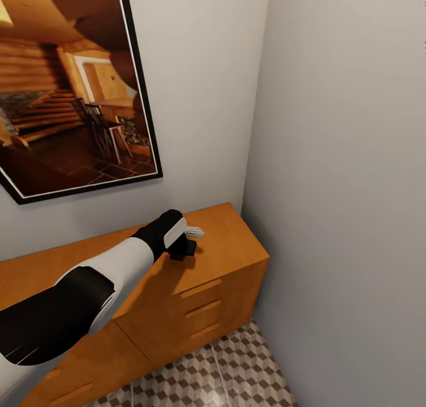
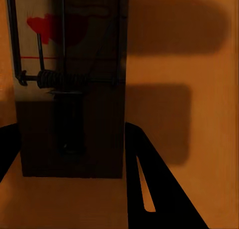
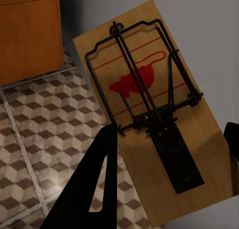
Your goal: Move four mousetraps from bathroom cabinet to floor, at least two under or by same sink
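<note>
Left pincer point(image 1: 184, 245) down on cabinet point(image 1: 225, 259) top, seemingly pinching a mousetrap point(image 2: 69, 84) lying there, dim in shadow. Right pincer point(image 3: 169, 174) pinching a second mousetrap point(image 3: 149, 114) above bathroom floor point(image 3: 35, 134).

The wide orange-brown wooden cabinet point(image 1: 228, 259) has a smooth, satin top and flat wooden bar handles. The flat tan wooden mousetrap point(image 3: 149, 119) held in the right gripper point(image 3: 169, 174) shows fine straight grain, matt finish, thin black metal wire spring and a printed red mark. A second wooden mousetrap point(image 2: 69, 89) lies in shadow on the cabinet top, its coiled wire dark metal. The bathroom floor point(image 1: 236, 371) is tiled in a brown, beige and grey cube pattern, slightly glossy. The grey walls point(image 1: 343, 158) are plain matt. The left arm point(image 1: 118, 265) has smooth white and black casing.
</note>
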Tool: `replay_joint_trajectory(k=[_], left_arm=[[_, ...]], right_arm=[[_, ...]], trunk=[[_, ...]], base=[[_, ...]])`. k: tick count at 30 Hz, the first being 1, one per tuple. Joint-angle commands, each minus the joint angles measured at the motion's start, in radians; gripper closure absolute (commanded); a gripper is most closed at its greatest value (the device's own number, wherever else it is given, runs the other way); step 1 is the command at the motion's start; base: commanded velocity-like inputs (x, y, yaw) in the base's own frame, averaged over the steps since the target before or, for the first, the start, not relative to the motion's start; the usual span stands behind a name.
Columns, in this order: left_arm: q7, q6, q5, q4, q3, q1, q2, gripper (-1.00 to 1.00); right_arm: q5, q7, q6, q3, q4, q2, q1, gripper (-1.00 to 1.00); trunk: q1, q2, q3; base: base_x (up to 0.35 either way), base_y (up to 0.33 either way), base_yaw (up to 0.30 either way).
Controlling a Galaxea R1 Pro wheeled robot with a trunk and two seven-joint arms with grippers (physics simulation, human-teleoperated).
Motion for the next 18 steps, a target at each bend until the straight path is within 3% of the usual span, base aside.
replay_joint_trajectory(k=[1, 18], left_arm=[[0.007, 0.002, 0.009, 0.0, -0.004, -0.001, 0.0, 1.0], [0.007, 0.002, 0.009, 0.0, -0.004, 0.003, 0.0, 1.0]], right_arm=[[0.009, -0.01, -0.001, 0.001, 0.001, 0.0, -0.001, 1.0], [0.009, -0.01, -0.001, 0.001, 0.001, 0.0, -0.001, 1.0]], trunk=[[0.001, -0.002, 0.0], [0.001, -0.002, 0.028]], base=[[0.0, 0.0, 0.0], [0.0, 0.0, 0.0]])
